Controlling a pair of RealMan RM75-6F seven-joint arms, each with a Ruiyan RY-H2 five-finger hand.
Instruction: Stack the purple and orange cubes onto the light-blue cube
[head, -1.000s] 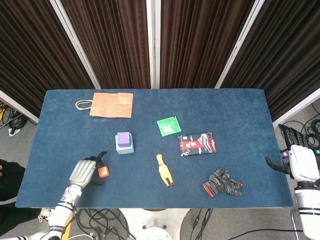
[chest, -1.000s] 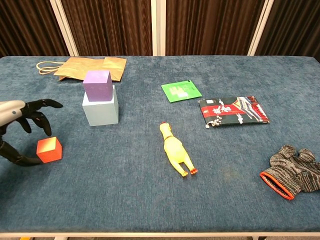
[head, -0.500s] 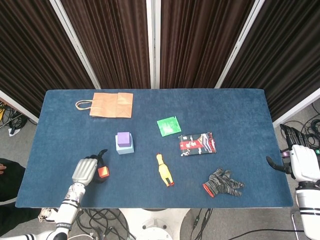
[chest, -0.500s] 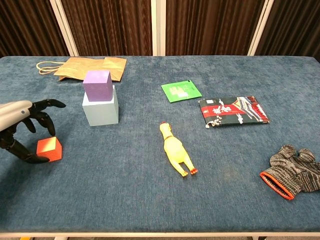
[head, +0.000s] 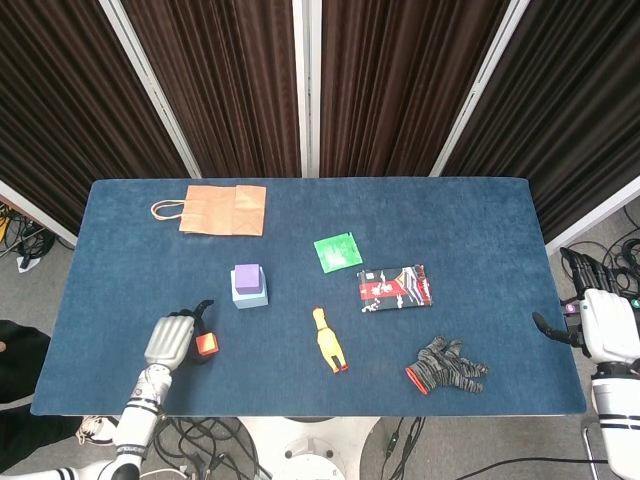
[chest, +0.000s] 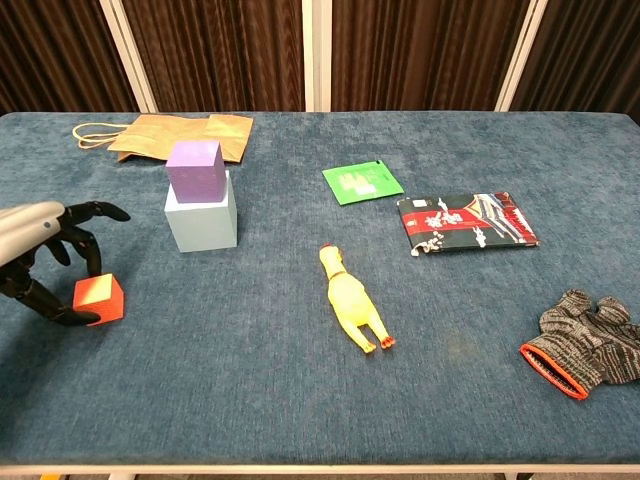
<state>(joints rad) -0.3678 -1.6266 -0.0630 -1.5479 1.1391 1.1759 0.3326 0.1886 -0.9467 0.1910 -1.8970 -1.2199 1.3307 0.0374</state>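
Since a second ago: left hand (chest: 45, 255) drawn slightly away from its own edge of the bench (chest: 300, 400), fingers closing around the orange cube (chest: 99, 299); all else unmoved. Left hand: fingers curled over the cube's far side, thumb low at its near side, apparently touching; whether the grip is firm cannot be told, and the cube rests on the cloth. Orange cube: near-left area of bench; judged light, rigid, flat-faced, best pinched on two opposite side faces, top left free. Paper bag (head: 222, 210): far left, flat. Purple cube (chest: 194, 167): seated on the light-blue cube (chest: 202, 222), slightly offset; stack judged easy to topple, so the orange one needs gentle setting down. Green packet (head: 337, 251), rubber chicken (chest: 351, 300), printed pouch (chest: 465, 221), knit glove (chest: 588, 342): mid to right, well apart from the stack. Right hand (head: 590, 318): off the bench's right edge, holding nothing, fingers apart.
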